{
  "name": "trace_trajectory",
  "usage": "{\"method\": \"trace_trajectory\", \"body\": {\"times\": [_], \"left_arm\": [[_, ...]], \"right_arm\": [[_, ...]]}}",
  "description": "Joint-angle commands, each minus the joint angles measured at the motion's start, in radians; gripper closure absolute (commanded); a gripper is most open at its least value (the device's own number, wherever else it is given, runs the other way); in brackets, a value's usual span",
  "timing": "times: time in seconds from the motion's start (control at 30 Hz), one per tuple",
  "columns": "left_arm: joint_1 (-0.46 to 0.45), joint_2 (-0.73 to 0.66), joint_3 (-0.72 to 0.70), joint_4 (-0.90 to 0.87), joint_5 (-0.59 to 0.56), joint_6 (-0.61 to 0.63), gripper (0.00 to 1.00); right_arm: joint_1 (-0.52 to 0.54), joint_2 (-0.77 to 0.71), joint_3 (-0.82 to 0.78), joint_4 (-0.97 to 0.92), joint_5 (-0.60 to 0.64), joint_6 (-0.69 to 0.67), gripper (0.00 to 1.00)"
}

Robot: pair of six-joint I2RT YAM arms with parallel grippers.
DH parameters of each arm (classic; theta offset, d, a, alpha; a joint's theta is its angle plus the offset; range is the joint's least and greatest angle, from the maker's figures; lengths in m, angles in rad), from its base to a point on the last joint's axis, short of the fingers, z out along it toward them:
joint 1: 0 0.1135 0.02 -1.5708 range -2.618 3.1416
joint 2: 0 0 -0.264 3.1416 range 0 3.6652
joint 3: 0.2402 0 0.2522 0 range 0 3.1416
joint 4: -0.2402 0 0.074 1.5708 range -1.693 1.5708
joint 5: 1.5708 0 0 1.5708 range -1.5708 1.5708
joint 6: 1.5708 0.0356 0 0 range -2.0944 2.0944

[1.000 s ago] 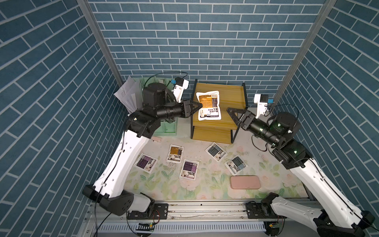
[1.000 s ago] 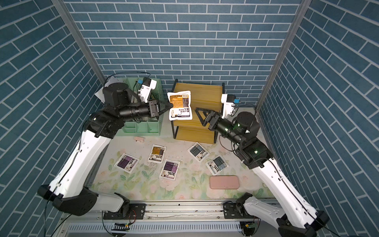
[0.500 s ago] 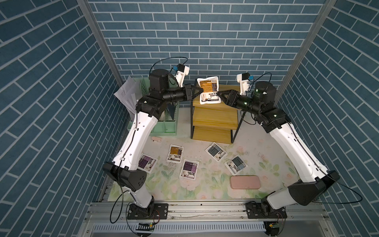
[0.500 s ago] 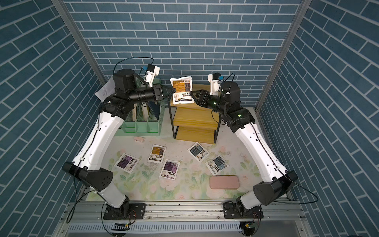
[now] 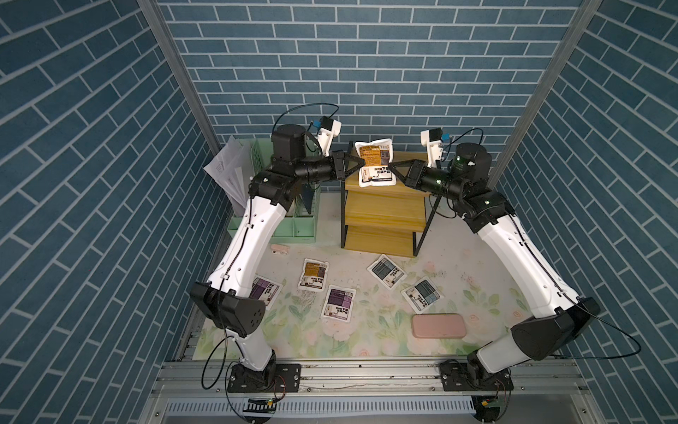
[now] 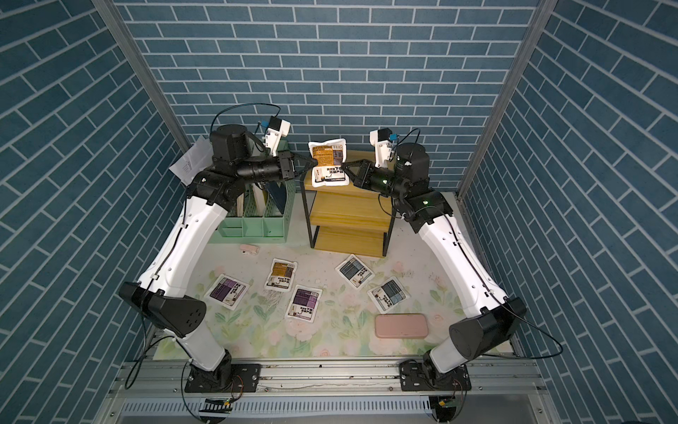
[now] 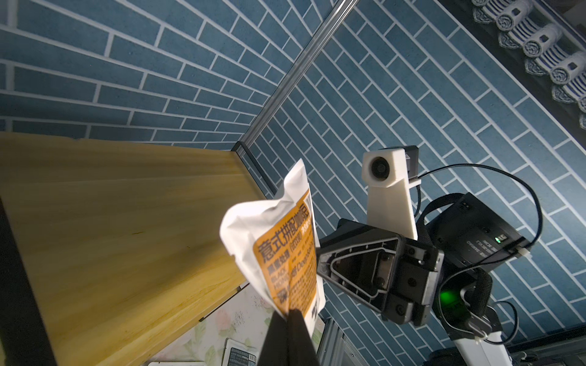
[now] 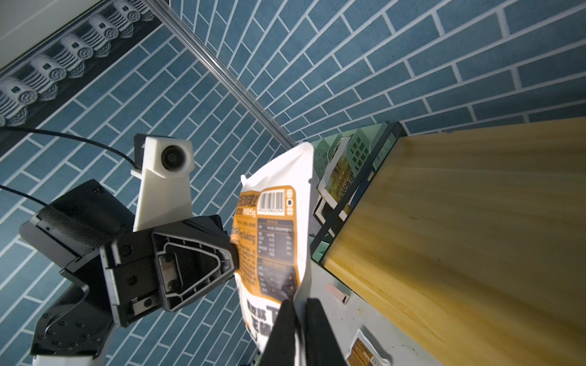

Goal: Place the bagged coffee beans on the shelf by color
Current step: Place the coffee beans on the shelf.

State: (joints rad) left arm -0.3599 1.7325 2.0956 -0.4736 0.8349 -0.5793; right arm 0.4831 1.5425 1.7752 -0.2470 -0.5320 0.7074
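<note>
Step in hand: first orange-brown pouch (image 5: 375, 163) going onto the shelf (image 5: 385, 209). The pouch is held in the air over the shelf's top board, apparently clear of it.

Left gripper (image 5: 359, 167) is clamped on one side edge of the pouch. Right gripper (image 5: 391, 168) is pinched tight on the opposite edge.

Both forearms are roughly level, reaching inward over the shelf from either side, wrists high.

Next, probably: left gripper lets go, then the right alone sets it on the top board. The limp bag may fold or slide.

Five other pouches (image 5: 313, 274) lie flat in front of the shelf.

Green organizer (image 5: 304, 230), pink case (image 5: 438, 325)
</note>
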Motion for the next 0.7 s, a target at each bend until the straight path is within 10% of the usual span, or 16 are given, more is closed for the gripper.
{"method": "trace_trajectory", "body": {"times": [0.0, 0.07, 0.17, 0.3, 0.67], "left_arm": [[0.002, -0.008, 0.004, 0.018, -0.004, 0.014, 1.0], [0.003, -0.017, 0.003, 0.009, -0.027, 0.023, 0.8], [0.003, -0.067, -0.023, 0.013, -0.109, 0.049, 0.01], [0.022, -0.181, -0.095, 0.003, -0.348, 0.091, 0.0], [0.068, -0.373, -0.342, 0.013, -0.556, 0.098, 0.01]], "right_arm": [[0.002, -0.008, -0.017, 0.023, 0.023, 0.008, 1.0], [0.002, -0.012, -0.029, 0.023, 0.065, 0.02, 1.0], [0.001, -0.006, -0.047, 0.037, 0.119, 0.055, 1.0], [-0.006, 0.013, -0.023, -0.061, 0.336, 0.086, 1.0], [0.007, 0.307, 0.27, -0.154, 0.267, 0.124, 1.0]]}}
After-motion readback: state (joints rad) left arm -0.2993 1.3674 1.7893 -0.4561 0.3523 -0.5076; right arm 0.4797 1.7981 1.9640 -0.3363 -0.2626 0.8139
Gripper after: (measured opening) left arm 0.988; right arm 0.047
